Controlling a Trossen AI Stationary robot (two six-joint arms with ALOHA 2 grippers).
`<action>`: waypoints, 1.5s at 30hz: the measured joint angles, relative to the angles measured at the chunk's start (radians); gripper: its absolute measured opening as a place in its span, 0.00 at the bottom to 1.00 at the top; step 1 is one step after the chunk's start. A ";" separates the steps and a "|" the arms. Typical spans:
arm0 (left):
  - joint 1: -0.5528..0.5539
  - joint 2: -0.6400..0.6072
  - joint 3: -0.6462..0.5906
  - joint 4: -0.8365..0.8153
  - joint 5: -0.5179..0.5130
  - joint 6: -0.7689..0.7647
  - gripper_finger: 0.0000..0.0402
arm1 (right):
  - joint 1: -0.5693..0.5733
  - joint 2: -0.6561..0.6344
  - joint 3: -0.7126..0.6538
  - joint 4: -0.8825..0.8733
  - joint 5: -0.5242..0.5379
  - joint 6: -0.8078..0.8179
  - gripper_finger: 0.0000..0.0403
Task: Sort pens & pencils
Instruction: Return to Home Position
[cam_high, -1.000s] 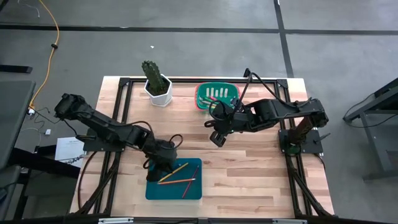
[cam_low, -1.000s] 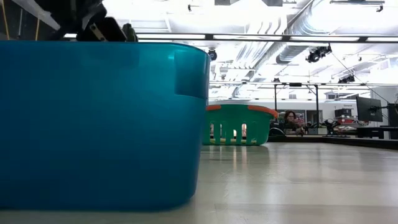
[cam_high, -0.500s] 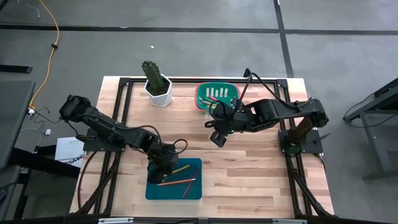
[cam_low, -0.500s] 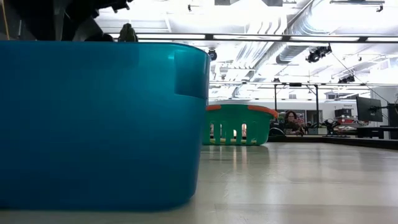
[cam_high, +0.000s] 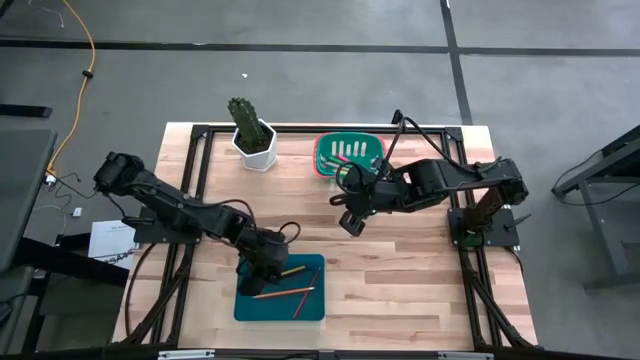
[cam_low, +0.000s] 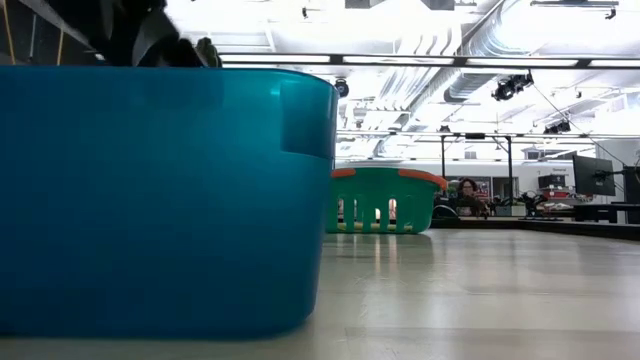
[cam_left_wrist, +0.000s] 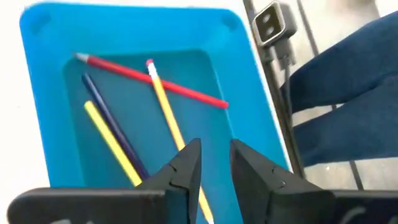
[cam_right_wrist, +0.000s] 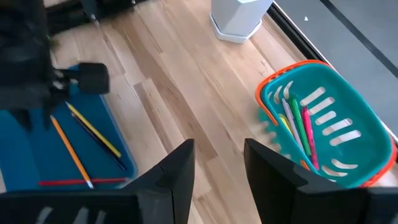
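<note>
High view: the thin red, yellow and dark pencils (cam_high: 285, 292) lie crossed in the blue plastic bin (cam_high: 250, 310) at the table's 7 o'clock, with the left gripper (cam_high: 262, 264) over the bin's 11 o'clock corner. The right gripper (cam_high: 348, 222) hovers mid-table. The pink and green pens (cam_high: 350, 150) lie in the orange-rimmed green basket (cam_high: 320, 160) at 12 o'clock.

Low view: the bin's and basket's walls show, with the left gripper's tip above the bin.

Left wrist view: the claw is narrowly parted and empty.

Right wrist view: the claw is moderately spread and empty.

These sticks look light, stiff and smooth, likely to roll; a pinch across mid-length would suit.
</note>
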 joint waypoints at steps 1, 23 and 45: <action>0.000 -0.006 0.000 0.013 0.003 0.000 0.18 | 0.002 0.000 0.000 -0.007 0.000 -0.002 0.32; 0.180 -0.345 0.402 -0.272 -0.191 0.326 0.17 | 0.170 -0.208 0.000 -0.037 0.194 0.032 0.32; 0.236 -0.930 0.235 -0.272 -0.298 0.384 0.17 | 0.506 -0.731 -0.788 0.693 0.526 0.167 0.32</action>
